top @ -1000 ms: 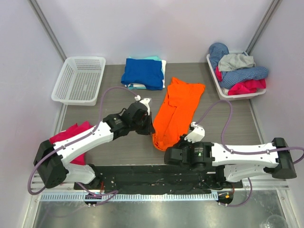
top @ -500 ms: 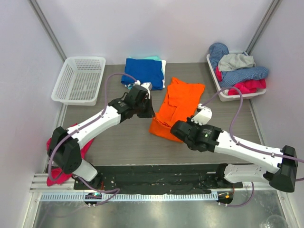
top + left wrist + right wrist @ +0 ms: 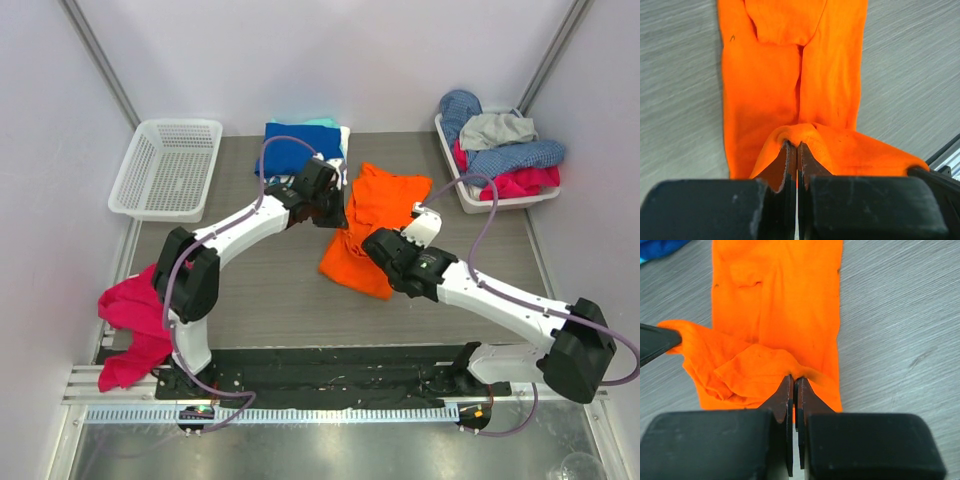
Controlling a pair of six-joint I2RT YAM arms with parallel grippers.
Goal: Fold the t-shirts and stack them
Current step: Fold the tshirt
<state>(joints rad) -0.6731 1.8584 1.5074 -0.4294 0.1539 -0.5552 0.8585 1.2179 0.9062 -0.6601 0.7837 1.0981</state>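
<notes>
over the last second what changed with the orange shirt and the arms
Both arms reached away from their bases. The left gripper and right gripper, each shut on the near end of the orange t-shirt, carried it toward the far end, so the shirt now lies doubled and shorter. Nothing was let go. The blue t-shirt stack, white basket and clothes tray stayed put.

Grey table [image 3: 270, 290], orange t-shirt [image 3: 385, 215], blue t-shirt [image 3: 285, 150], white basket [image 3: 180, 123], clothes tray [image 3: 510, 203]
</notes>
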